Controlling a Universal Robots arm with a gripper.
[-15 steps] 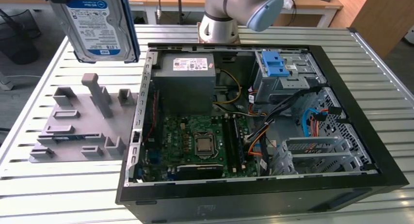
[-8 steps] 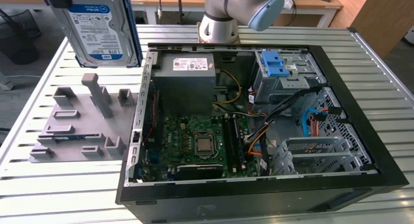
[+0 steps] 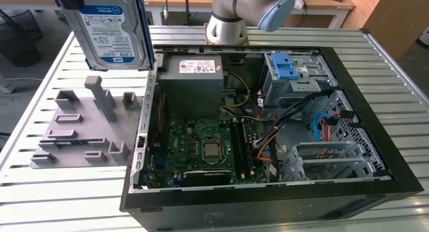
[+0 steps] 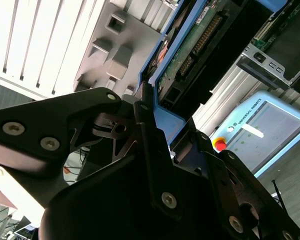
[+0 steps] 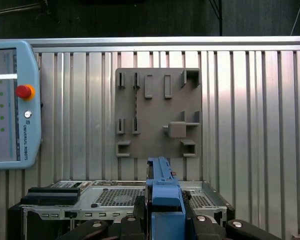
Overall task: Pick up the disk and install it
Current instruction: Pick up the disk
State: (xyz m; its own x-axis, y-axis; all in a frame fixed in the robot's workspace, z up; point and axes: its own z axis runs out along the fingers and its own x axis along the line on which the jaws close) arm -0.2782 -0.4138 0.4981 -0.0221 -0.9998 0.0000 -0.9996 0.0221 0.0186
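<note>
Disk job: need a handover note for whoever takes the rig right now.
Gripper: shut on the disk, clamped on its blue bracket.
Disk: held in the air, roughly upright, above the grey fixture plate, on the exterior view's left of the open computer case.
Done: pickup.
Left: install; the disk is not yet in the case.

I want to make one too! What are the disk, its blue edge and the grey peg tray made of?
The disk looks like silvery metal, shiny at its rim, under a glossy paper label. Its blue bracket looks like moulded plastic, one solid colour. The grey tray seems dull plastic; hard to be sure.
</note>
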